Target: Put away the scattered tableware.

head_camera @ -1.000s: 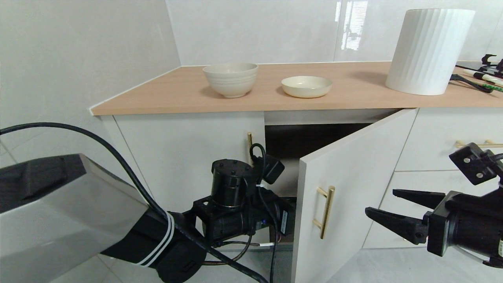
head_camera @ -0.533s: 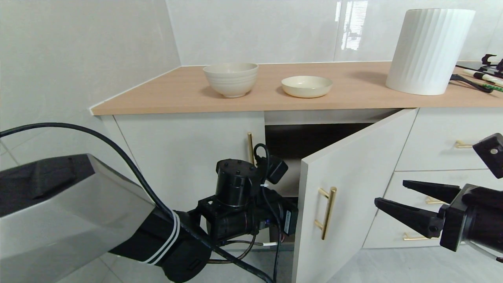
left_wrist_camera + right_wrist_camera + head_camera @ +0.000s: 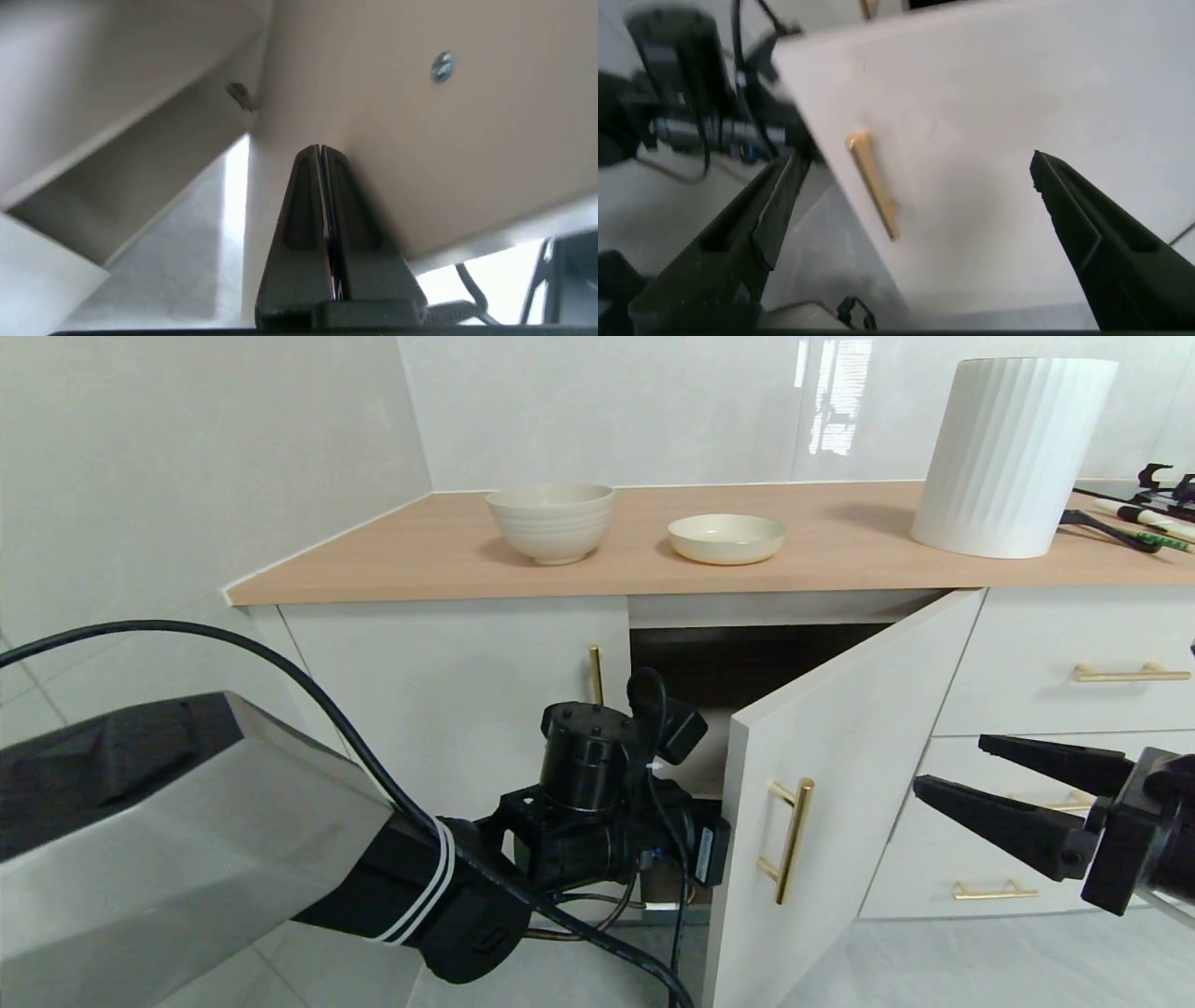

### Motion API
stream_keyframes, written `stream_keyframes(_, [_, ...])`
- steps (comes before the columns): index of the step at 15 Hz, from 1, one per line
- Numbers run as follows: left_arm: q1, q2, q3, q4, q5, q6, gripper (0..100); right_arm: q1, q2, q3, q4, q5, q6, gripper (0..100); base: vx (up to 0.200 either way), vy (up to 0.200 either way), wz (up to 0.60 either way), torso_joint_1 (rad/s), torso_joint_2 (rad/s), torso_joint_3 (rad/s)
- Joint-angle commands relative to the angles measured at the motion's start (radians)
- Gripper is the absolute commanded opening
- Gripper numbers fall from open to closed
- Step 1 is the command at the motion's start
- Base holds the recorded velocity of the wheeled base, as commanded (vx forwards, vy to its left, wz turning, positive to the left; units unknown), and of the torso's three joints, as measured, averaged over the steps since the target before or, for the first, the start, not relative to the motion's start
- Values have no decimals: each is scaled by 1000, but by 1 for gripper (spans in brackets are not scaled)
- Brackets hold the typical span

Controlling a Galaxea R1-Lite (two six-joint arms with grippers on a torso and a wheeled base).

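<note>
A cream ribbed bowl point(image 3: 551, 523) and a shallow cream dish point(image 3: 726, 539) stand on the wooden countertop point(image 3: 420, 560). Below them a white cabinet door point(image 3: 840, 756) with a gold handle point(image 3: 792, 840) hangs partly open onto a dark inside. My left arm point(image 3: 597, 793) is low at the door's free edge, its end hidden behind the door. In the left wrist view my left gripper point(image 3: 320, 154) is shut, tips against the door's inner face point(image 3: 448, 140). My right gripper point(image 3: 952, 763) is open in front of the door, right of the handle point(image 3: 874, 187), holding nothing.
A tall white ribbed cylinder point(image 3: 1013, 457) stands at the counter's right, with pens and tools point(image 3: 1130, 518) beyond it. Drawers with gold handles point(image 3: 1116, 672) lie right of the open door. The closed left door point(image 3: 448, 700) and a tiled wall border the left side.
The head view has shifted slightly. My left arm and the door's edge moved a little right. My right gripper drew back to the right, away from the handle, still open.
</note>
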Motion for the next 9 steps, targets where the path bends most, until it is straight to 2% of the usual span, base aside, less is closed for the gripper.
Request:
stream_keyframes(1, [-12,3,1,2,3,-1,0,0,-27,-9,-1,1,1,100,0,0,0,0,0,0])
stream_keyframes(6, [-126,-13,0,31,7,-4,0,0,-137,-60,-1,4,7,100,0,0,0,0,0,0])
stream_keyframes(9, [-161,-23,-22,59,9,-20,0,2,-171,-80,2,4,7,100,0,0,0,0,0,0])
